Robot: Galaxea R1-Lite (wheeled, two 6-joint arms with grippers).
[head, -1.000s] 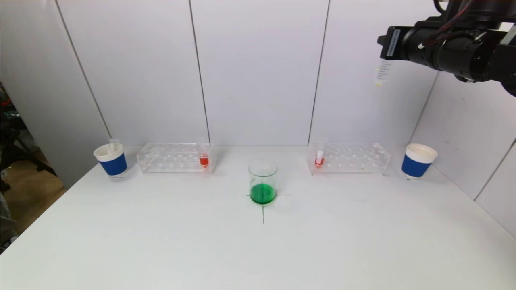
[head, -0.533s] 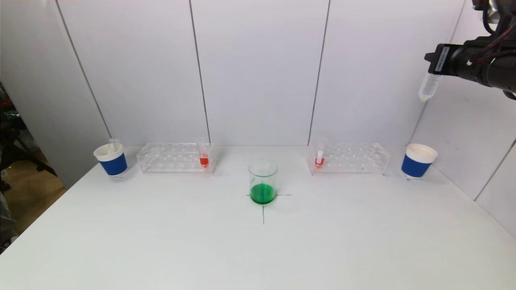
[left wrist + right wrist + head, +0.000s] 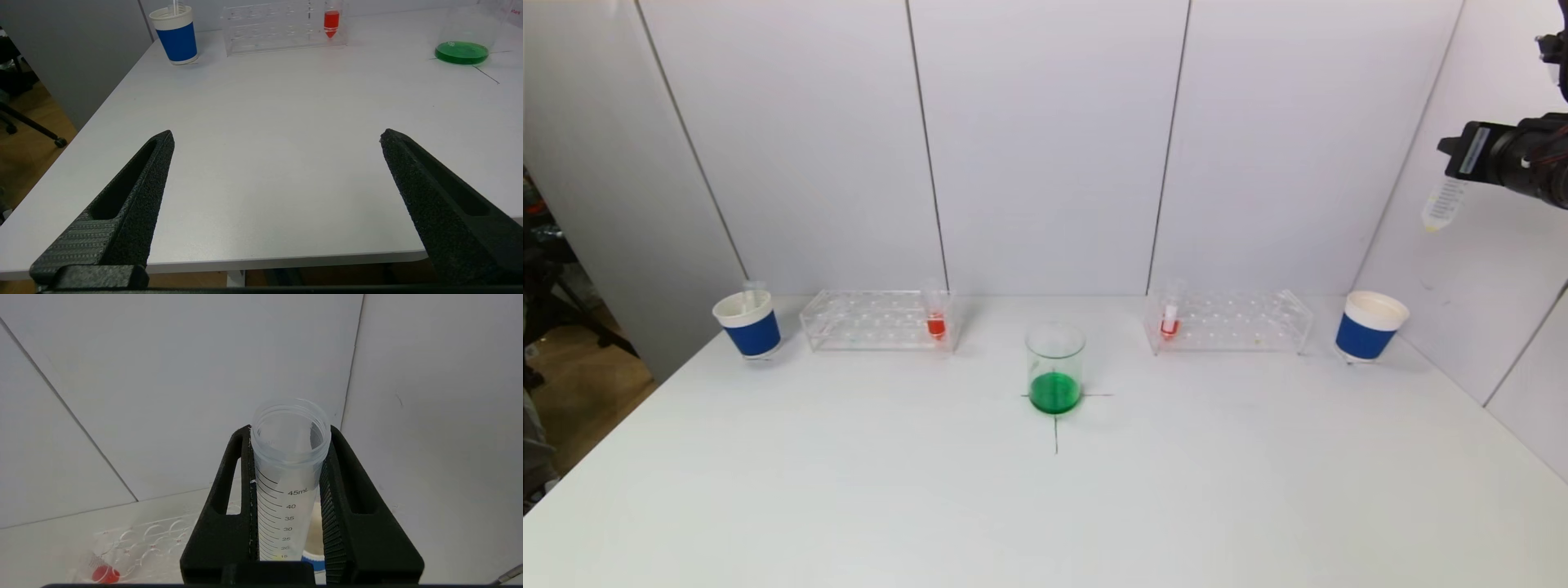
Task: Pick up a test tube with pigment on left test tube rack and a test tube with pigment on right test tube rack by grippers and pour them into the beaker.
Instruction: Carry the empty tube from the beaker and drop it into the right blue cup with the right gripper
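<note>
White table with grey wall panels behind. Black cross mark on the table at centre; beaker stands on it, upright, green liquid in the bottom.

Left rack, clear plastic, back left of the beaker; one tube with red pigment upright in its end nearest the beaker. Right rack, clear, back right of the beaker; one red tube upright in its end nearest the beaker. Other slots in both racks look vacant.

Left cup, blue and white, just beside the left rack's outer end, with a clear tube standing in it. Right cup, same kind, just beside the right rack's outer end.

Right gripper is high up at the right edge of the head view, above the right cup and well off the table. It is clamped on a clear graduated tube, open mouth up, looks drained apart from a yellowish trace at the tip; in the head view the tube hangs down from the gripper.

Left gripper sits low over the near left part of the table, out of the head view, fingers spread wide, grasping nothing. Well apart from the left rack and beaker.
</note>
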